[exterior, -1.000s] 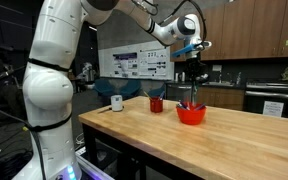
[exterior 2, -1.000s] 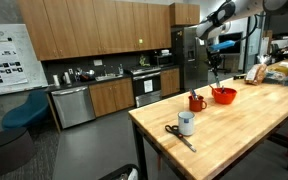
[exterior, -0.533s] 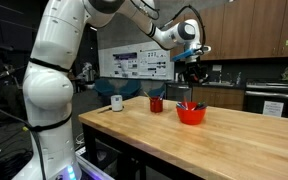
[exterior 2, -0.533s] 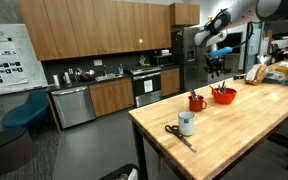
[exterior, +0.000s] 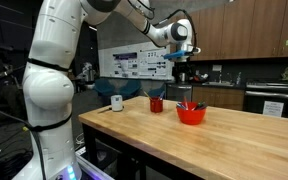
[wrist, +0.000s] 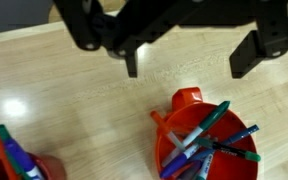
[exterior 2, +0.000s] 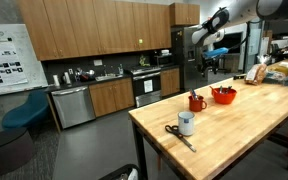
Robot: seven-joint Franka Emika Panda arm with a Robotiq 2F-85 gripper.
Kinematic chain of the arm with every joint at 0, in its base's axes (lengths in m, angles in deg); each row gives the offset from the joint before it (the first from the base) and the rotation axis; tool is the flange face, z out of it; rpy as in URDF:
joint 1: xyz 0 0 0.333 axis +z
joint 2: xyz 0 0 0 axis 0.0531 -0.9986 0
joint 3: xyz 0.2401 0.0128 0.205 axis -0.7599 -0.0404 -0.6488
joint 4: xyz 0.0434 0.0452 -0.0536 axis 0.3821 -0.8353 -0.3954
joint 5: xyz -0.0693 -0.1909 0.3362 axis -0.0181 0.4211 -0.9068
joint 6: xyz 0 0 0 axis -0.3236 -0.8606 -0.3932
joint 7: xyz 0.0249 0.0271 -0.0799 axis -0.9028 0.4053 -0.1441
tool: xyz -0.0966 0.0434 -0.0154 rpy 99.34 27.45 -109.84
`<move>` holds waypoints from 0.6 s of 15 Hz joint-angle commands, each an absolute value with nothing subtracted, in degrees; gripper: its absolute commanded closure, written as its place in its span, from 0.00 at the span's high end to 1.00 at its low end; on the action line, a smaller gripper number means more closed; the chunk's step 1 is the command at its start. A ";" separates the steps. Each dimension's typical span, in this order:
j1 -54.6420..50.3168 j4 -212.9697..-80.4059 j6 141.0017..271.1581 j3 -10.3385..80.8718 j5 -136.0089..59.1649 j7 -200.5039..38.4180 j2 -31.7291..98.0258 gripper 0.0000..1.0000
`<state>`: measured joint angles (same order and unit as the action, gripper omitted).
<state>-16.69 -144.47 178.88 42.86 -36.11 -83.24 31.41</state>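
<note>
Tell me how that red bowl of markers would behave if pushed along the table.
The red bowl is wide and low, so it would probably slide on the smooth wooden table rather than tip. It looks like light plastic, so likely easy to shift. The markers lie loose and lean over the rim, so they may rattle or spill.

Exterior view close behind arm (exterior: 46,90), low, facing along counter (exterior: 184,140); exterior view far across kitchen, facing counter corner (exterior 2: 234,130). Wrist view near, straight down. Shared everywhere: red bowl (exterior: 191,115), red cup (exterior: 156,104).
</note>
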 commanded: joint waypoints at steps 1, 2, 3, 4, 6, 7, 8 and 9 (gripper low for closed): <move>-16.10 -148.58 180.20 40.99 -39.86 -86.11 34.84 1.00; -15.82 -149.13 180.02 40.56 -40.66 -86.59 34.97 1.00; -15.53 -149.61 179.11 40.06 -41.52 -87.36 34.97 1.00; -15.26 -150.44 178.71 39.59 -42.27 -88.21 35.07 1.00; -14.78 -152.03 177.94 38.66 -43.57 -90.13 35.08 1.00; -14.55 -152.73 177.70 38.28 -44.00 -90.84 35.04 1.00; -14.43 -153.30 177.36 37.90 -44.75 -91.79 34.96 1.00; -14.38 -153.64 176.66 37.54 -45.62 -92.79 34.86 1.00</move>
